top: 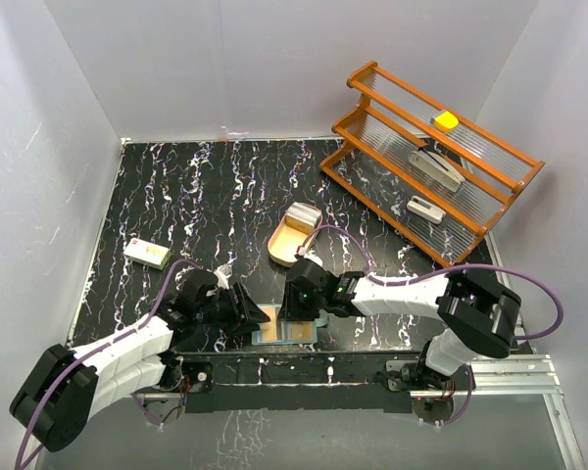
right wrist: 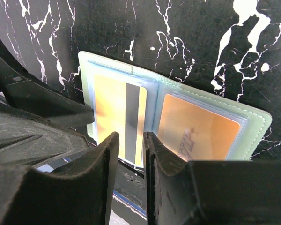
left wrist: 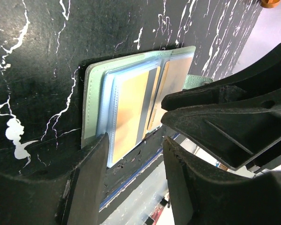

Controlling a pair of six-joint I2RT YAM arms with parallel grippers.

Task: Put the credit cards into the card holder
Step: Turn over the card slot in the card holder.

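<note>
The teal-green card holder [top: 289,331] lies open at the table's near edge, its pale blue pockets up. In the right wrist view the card holder [right wrist: 257,122] has an orange card with a dark stripe [right wrist: 107,108] in its left pocket and another orange card [right wrist: 196,131] in its right pocket. Both show in the left wrist view [left wrist: 129,108]. My left gripper [left wrist: 135,140] is open and empty at the holder's left end [top: 258,315]. My right gripper [right wrist: 131,136] hovers over the striped card's near edge, its jaws a narrow gap apart with nothing between them.
An oval tan wooden tray [top: 286,245] with pale cards [top: 304,215] stands behind the holder. An orange wooden rack [top: 431,162] with small items fills the back right. A small white box [top: 147,254] lies at the left. The holder lies just short of the table's front edge [left wrist: 131,173].
</note>
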